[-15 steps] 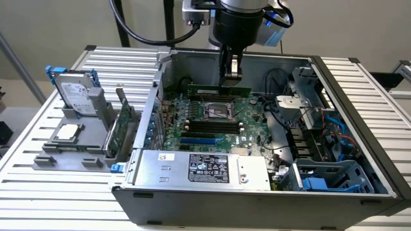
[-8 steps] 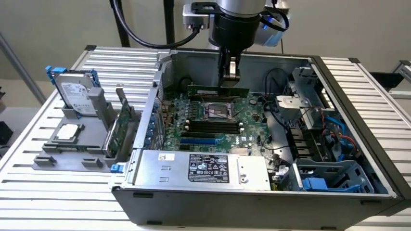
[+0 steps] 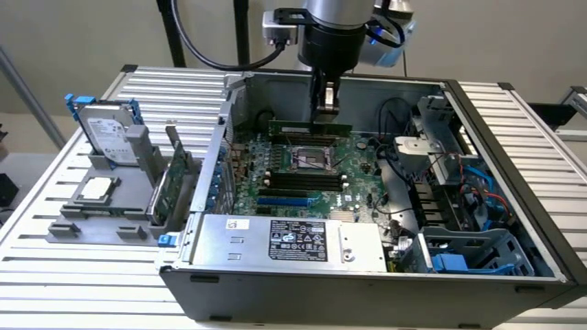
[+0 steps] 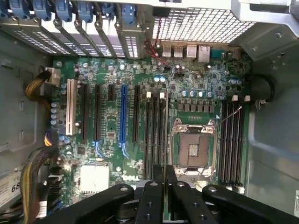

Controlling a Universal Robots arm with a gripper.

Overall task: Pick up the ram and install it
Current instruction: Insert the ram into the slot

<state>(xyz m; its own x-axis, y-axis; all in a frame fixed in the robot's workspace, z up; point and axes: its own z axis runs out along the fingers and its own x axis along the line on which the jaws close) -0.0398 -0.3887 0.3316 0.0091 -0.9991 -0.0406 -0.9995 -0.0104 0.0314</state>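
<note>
Slatted metal desk [image 3: 82, 271] carried an open computer case [image 3: 367, 292]. End effector [image 3: 326, 113] reached down inside it, fingers closed on the ram [image 3: 310, 128], gripping it at mid-length by the upper edge. Ram hung clear of the motherboard [image 3: 365, 150], level, long axis running from the exterior view's left to its right, parallel to the black memory slots [image 3: 303, 180] beside the CPU socket [image 3: 310, 158]. Slots lay below the ram, so the gap looked mostly vertical. Wrist view put the end effector [image 4: 164, 176] roughly in line with the memory slots [image 4: 155, 130] between CPU socket [image 4: 194, 144] and expansion slots [image 4: 98, 116]; exact slot could not be told.
</note>
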